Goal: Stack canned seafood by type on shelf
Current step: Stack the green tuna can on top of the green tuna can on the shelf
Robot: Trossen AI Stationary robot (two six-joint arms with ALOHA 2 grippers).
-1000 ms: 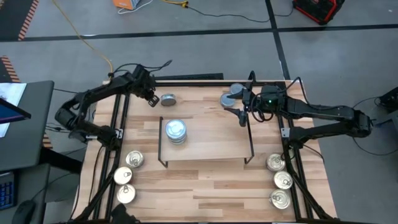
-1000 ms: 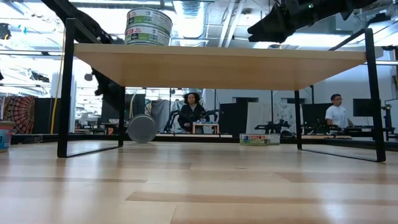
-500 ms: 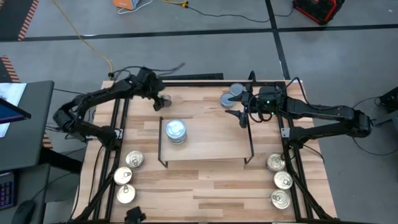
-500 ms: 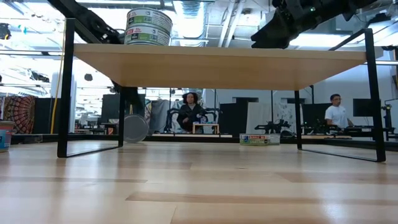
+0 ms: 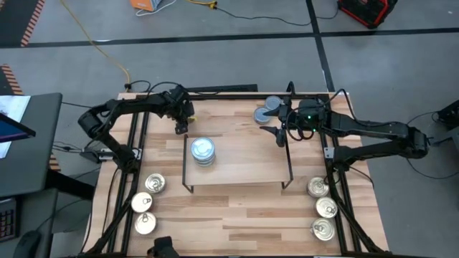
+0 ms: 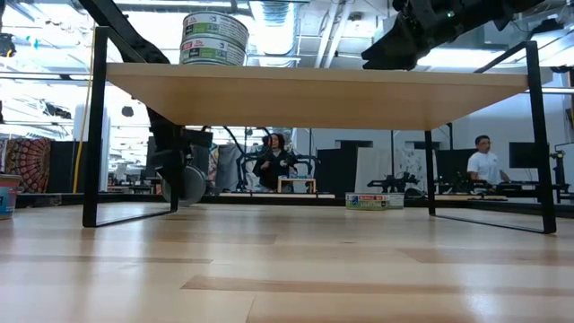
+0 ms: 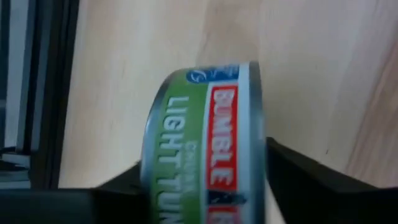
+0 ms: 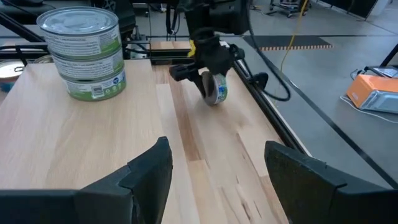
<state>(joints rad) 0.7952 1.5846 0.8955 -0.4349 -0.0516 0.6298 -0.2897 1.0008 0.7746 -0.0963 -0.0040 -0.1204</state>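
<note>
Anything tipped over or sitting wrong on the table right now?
One tin stands on its edge instead of lying flat, on the tabletop behind the shelf, with the left tool closing around it. The stack on the shelf looks square, and the remaining tins lie flat.

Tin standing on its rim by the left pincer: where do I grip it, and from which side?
Clamp the tin across its two flat faces, with the left pincer coming from above. It stands on its rim, so the curved wall could roll away; the faces are flat and parallel.
</note>
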